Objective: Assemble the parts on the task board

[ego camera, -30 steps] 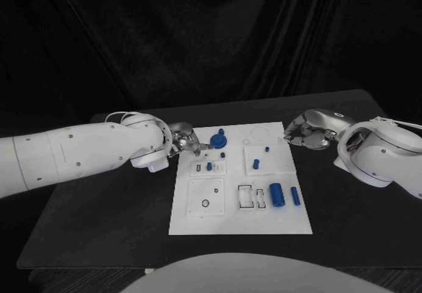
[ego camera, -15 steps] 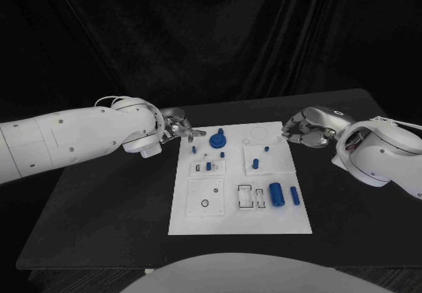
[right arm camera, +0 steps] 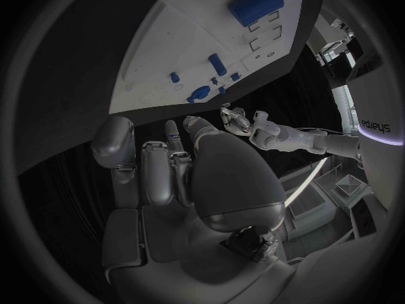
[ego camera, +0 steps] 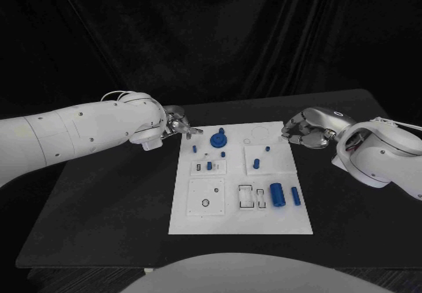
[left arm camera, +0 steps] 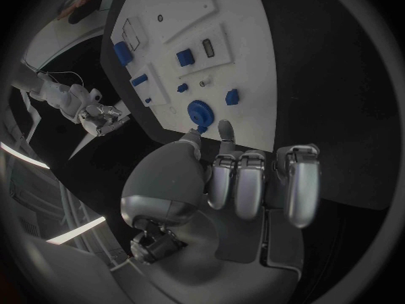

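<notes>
Now, surface: black table (ego camera: 105,207); dark curtain behind
Board: white board (ego camera: 239,223) mid-table, long side running 12 to 6; blue disc (ego camera: 218,141) near its 11 o'clock corner; big cylinder (ego camera: 277,194) and slim peg (ego camera: 294,196) side by side toward 4 o'clock
Left hand: left hand (ego camera: 178,128) just off the board's 11 o'clock corner, at 9 o'clock of the disc; fingers curled in, nothing held
Right hand: right hand (ego camera: 303,133) just off the 1 o'clock corner; fingers curled, empty
</notes>
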Robot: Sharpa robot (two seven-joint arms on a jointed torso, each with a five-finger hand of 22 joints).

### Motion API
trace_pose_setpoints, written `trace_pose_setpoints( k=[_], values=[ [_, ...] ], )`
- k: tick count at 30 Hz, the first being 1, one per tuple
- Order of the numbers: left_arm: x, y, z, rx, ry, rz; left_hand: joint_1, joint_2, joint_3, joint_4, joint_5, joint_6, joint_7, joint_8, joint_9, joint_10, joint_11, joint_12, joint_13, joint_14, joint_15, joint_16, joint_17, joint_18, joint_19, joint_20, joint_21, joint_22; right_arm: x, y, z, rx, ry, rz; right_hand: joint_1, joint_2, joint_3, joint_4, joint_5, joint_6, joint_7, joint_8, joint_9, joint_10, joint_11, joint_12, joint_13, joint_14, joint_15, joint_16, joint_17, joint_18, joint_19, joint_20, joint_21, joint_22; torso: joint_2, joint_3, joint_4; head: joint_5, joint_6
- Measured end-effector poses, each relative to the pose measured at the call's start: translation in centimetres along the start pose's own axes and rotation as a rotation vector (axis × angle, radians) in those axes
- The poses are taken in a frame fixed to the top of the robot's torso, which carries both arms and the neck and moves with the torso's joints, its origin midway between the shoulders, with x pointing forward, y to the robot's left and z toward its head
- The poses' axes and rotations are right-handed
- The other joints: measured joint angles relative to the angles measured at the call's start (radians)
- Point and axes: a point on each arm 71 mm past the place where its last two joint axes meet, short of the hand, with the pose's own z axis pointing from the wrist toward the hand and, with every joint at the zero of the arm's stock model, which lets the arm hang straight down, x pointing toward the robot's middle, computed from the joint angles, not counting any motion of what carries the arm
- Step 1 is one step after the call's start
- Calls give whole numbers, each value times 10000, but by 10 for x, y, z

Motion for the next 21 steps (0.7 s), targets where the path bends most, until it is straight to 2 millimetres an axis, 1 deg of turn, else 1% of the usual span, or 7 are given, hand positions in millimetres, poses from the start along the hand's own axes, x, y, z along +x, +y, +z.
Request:
trace_pose_setpoints(
  k=[3, 6, 10, 11, 21],
  values=[
    [2, 0, 3, -31, 67, 16, 0, 0, 0, 0, 0, 0, 0, 0, 0, 0, 0, 0, 0, 0, 0, 0, 0, 1, 0, 0, 0, 0, 0, 1, 0, -26, 10, 6, 0, 0, 0, 0, 0, 0, 0, 0, 0, 0, 0, 0, 0, 0, 0, 0, 0, -1, 0, 0, 0, 0, 8, -12, -1, 8, 0],
    [4, 1, 5, -83, 139, 33, 0, 0, -26, -4, -13, 0, 0, -26, -7, 0, 1, 0, 0, 0, 0, 0, 0, 1, 0, 0, 0, 0, 1, 1, 0, -50, 22, 12, 39, -39, 28, -28, 0, 0, 0, 0, 1, 0, 0, 0, 0, 0, 0, 0, 0, 0, 0, 0, 0, 0, 12, -15, -1, 8, 0],
    [5, 3, 8, -206, 239, 59, -47, -36, -253, 142, -354, 0, 0, -134, -56, 1, 1, 0, 0, 0, 1, 0, 0, 1, 0, 0, 0, 0, 1, 2, 0, -62, 45, 12, 37, -37, 27, -28, 0, 0, 0, 0, 1, 0, 0, 0, 0, 0, 0, 0, 0, 0, 0, 0, 0, 0, 12, -15, 1, -6, 0],
    [5, 4, 9, -247, 267, 63, -75, -9, -263, 153, -361, 0, 0, -134, -56, 1, 1, 0, 0, 0, 1, 0, 0, 0, 0, 0, 0, 0, 1, 2, 0, -68, 55, 11, 37, -37, 27, -28, 0, 0, 0, 0, 1, 0, 0, 0, 0, 0, 1, 0, 0, 0, 0, 0, 0, 0, 12, -15, 1, -1, 0],
    [10, 10, 13, -469, 494, 97, -111, -23, -263, 153, -361, 0, 0, -134, -66, 1, 2, 0, 0, 0, 1, 0, 0, 1, -1, 0, 0, 0, 2, 2, 0, -75, 150, -1, 37, -37, 27, -28, 0, 0, 0, 0, 1, 0, 0, 0, 0, 0, 0, 0, 0, -1, 0, 0, 0, -1, 7, -3, 0, 8, 0]
  ],
)
